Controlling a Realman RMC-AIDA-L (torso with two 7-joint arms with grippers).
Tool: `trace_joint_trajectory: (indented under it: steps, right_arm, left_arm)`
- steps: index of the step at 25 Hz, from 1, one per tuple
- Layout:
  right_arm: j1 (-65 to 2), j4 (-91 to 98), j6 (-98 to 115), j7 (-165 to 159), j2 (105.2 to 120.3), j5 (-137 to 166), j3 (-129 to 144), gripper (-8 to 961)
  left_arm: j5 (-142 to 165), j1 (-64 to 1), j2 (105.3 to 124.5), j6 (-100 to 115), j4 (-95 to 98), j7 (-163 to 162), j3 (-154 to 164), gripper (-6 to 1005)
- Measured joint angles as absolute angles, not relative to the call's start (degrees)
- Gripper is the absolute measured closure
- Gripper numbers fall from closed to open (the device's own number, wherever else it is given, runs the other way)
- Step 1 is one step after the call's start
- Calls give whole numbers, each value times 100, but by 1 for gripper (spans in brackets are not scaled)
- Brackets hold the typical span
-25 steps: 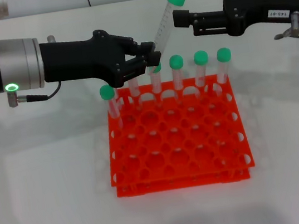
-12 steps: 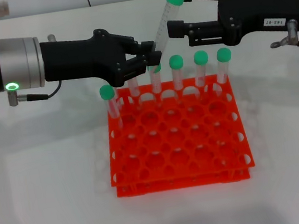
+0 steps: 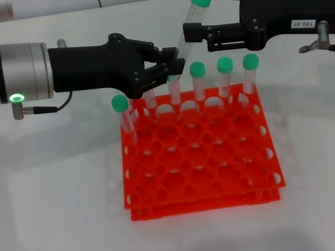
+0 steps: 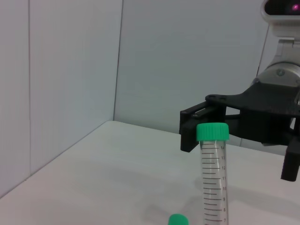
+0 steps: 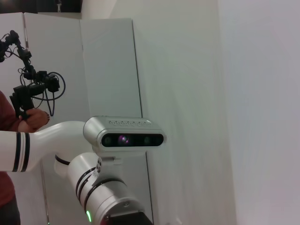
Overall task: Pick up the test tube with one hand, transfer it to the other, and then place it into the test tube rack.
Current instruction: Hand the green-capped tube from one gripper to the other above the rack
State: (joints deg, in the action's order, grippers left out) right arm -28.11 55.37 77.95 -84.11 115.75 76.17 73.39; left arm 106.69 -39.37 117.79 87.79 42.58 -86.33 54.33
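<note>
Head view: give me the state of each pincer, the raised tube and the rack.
Left pincer: shut on the test tube's lower end.
Right pincer: open, fingers either side of the cap.
Test tube: capped, tilted, above the rack.
Test tube rack: mostly empty, back row holds tubes.

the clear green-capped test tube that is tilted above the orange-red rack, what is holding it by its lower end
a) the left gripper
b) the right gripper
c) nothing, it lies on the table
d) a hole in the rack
a: in the head view the left gripper is shut on the lower end of the clear green-capped test tube, while the right gripper is open around its cap, above the orange-red rack.
</note>
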Motion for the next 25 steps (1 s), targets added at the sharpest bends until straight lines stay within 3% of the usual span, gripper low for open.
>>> trace_joint_trajectory:
  steps: [16,21,25]
  right_arm:
    - [-2829,5496,7728,-8411,11584,7616,7304,215]
    - [-2836,5485,7713,-8411,11566,7547,7317,445]
    - [-2839,5484,7713,-8411,11566,7545,7307,474]
  left_arm:
    - [10669,-3920,11804,8788,4261,-8621,5438,698]
    - [10669,-3920,11807,8789,4250,-8622,5441,695]
    - [10669,-3916,11811,8789,4247,-8622,5440,694]
